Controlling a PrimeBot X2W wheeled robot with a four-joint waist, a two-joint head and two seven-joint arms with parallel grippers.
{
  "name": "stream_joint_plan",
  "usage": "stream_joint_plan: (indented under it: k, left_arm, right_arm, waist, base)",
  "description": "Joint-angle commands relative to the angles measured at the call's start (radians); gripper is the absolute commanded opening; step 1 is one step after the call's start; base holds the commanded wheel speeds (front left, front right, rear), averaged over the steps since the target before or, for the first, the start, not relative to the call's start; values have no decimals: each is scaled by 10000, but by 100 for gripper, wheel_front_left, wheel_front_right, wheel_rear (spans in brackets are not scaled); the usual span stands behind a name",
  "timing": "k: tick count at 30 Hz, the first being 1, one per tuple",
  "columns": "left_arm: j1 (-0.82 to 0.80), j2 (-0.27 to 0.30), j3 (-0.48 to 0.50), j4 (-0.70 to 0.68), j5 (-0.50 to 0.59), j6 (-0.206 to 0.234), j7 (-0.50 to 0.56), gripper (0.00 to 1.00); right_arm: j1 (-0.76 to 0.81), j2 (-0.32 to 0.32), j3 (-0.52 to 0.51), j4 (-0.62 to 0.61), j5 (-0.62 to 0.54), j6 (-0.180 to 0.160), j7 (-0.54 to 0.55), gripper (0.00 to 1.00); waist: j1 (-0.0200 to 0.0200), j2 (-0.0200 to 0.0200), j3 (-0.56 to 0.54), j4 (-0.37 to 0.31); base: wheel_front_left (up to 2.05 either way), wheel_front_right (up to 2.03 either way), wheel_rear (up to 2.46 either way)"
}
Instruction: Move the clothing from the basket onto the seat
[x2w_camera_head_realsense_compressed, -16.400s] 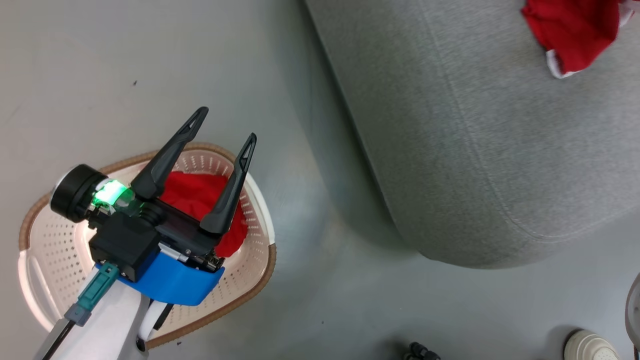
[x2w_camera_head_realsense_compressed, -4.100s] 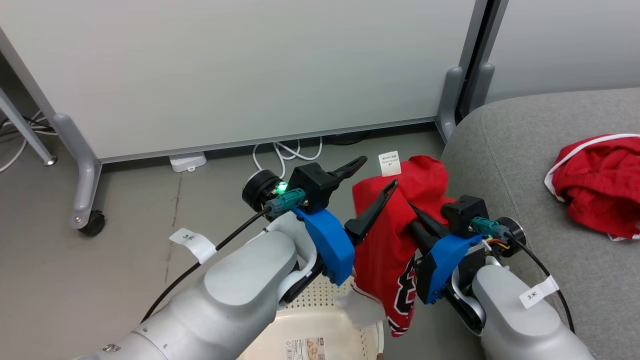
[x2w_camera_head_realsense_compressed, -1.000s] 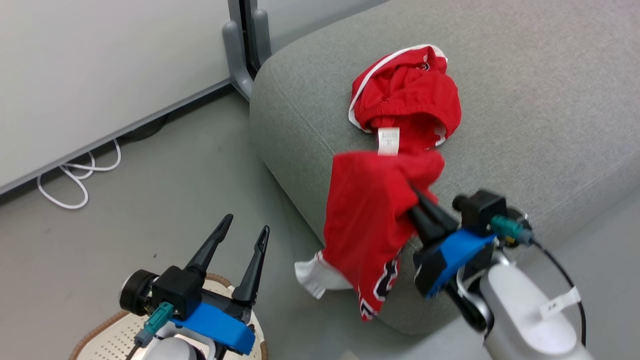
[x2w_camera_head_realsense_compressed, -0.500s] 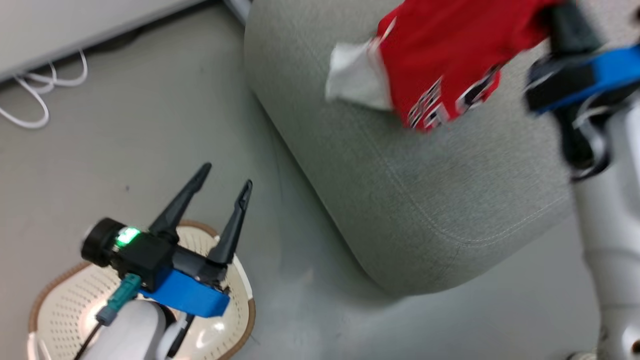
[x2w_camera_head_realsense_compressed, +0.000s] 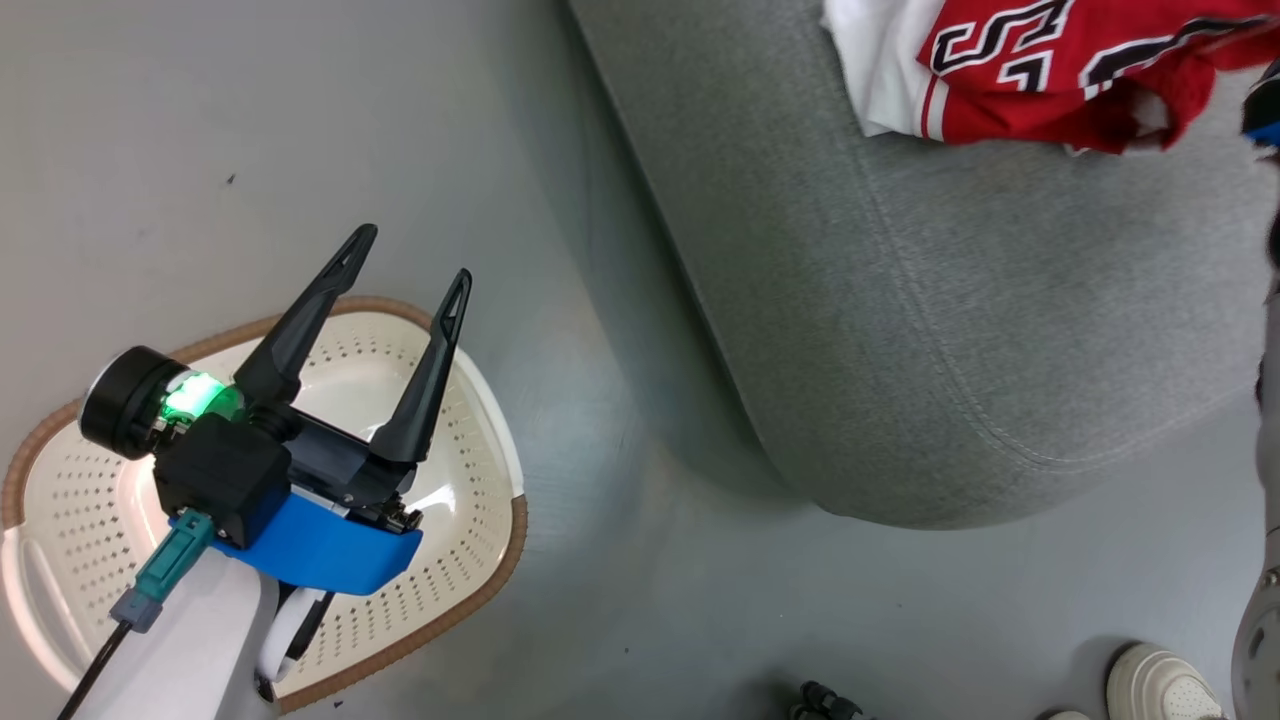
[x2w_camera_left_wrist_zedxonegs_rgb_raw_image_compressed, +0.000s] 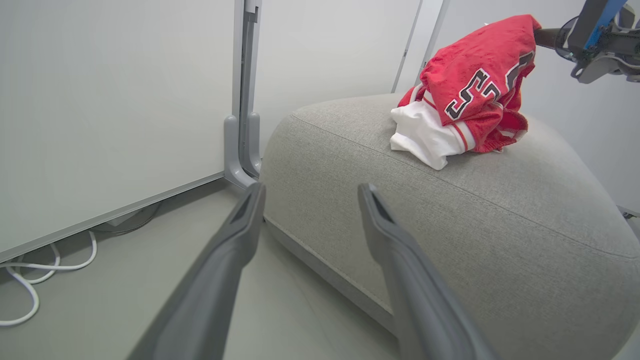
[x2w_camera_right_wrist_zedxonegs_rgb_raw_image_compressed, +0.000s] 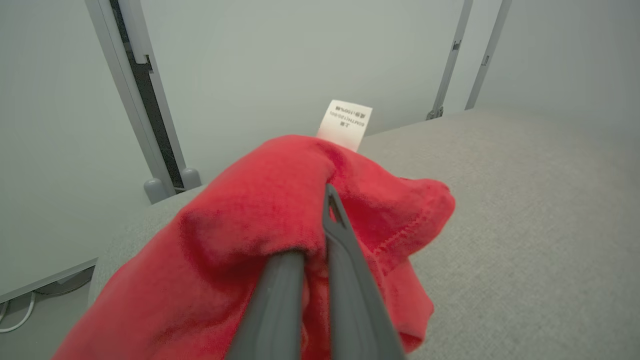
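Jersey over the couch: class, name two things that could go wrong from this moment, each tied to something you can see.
1. The jersey is bunched around the right gripper, which is shut on it. When it opens and pulls away, the cloth might snag and be dragged off the couch.
2. The jersey's lower folds rest fairly near the couch's rounded end, so once released it could slide towards the floor.

Left pincer (x2w_camera_head_realsense_compressed: 413, 254): two long dark fingers spread wide apart, nothing between them, pointing up and slightly right in the head view. Green lamp (x2w_camera_head_realsense_compressed: 195, 395) lit at the wrist; blue bracket (x2w_camera_head_realsense_compressed: 310, 548) behind it; pale forearm (x2w_camera_head_realsense_compressed: 190, 650) entering from the lower left.
Right pincer (x2w_camera_right_wrist_zedxonegs_rgb_raw_image_compressed: 322, 210): fingers pressed together, clamped on the red jersey (x2w_camera_right_wrist_zedxonegs_rgb_raw_image_compressed: 240, 225); fabric covers one fingertip.
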Motion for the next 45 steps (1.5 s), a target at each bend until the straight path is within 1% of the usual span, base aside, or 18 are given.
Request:
stream_joint_plan:
  k: [1,2,3,4,9,14,20,25,30,37,40,45]
  left_arm:
    - [-181,65,42,-93,-20,24,-43,100]
    - [-176,77,45,-107,-31,24,-49,100]
    - [-173,86,49,-117,-43,28,-54,100]
    - [-175,90,52,-120,-51,41,-60,100]
    - [-189,7,35,-16,-97,67,-94,100]
    - [-212,-122,-32,212,-181,69,-95,100]
    - [-153,-407,-108,585,-297,55,-156,100]
    - [49,-775,-60,937,-437,46,-171,100]
    - [411,-1234,211,1205,-527,29,-177,100]
    - [1074,-1894,654,1658,-578,-7,-180,100]
    - [1304,-2142,894,1871,-560,-18,-179,100]
    - [1646,-2478,1255,2236,-480,-26,-179,100]
  right_arm:
    - [-83,60,-110,352,-142,5,-150,0]
    - [-91,76,-131,582,-255,5,-201,11]
    - [-104,99,-95,779,-371,5,-257,25]
    - [-112,130,-43,965,-451,5,-292,100]
    - [-210,160,286,1589,-670,5,-444,100]
    - [-152,94,573,1910,-707,5,-557,100]
    - [212,36,1016,2103,-777,5,-620,100]
    - [732,-57,1460,1937,-794,5,-671,100]
    - [1577,-34,1965,1306,-737,5,-694,100]
    - [3246,122,2502,-329,-714,5,-693,100]
    - [4049,216,2574,-1084,-813,5,-690,100]
    - [5391,409,2327,-2355,-1180,5,-561,100]
  waist:
    - [-2,0,233,237]
    - [-2,0,243,260]
    - [-2,0,241,283]
    - [-2,0,231,302]
    - [-2,0,77,372]
    - [-2,0,-215,449]
    - [-2,0,-789,630]
    - [-2,0,-1467,863]
    - [-2,0,-2255,1108]
    - [-2,0,-3464,1527]
    - [-2,0,-3874,1760]
    - [-2,0,-4494,2204]
  base:
    - [0,0,0]
    - [0,0,0]
    - [0,0,0]
    - [0,0,0]
    - [0,0,0]
    - [0,0,0]
    - [0,0,0]
    - [0,0,0]
    - [0,0,0]
    - [0,0,0]
    - [0,0,0]
    - [0,0,0]
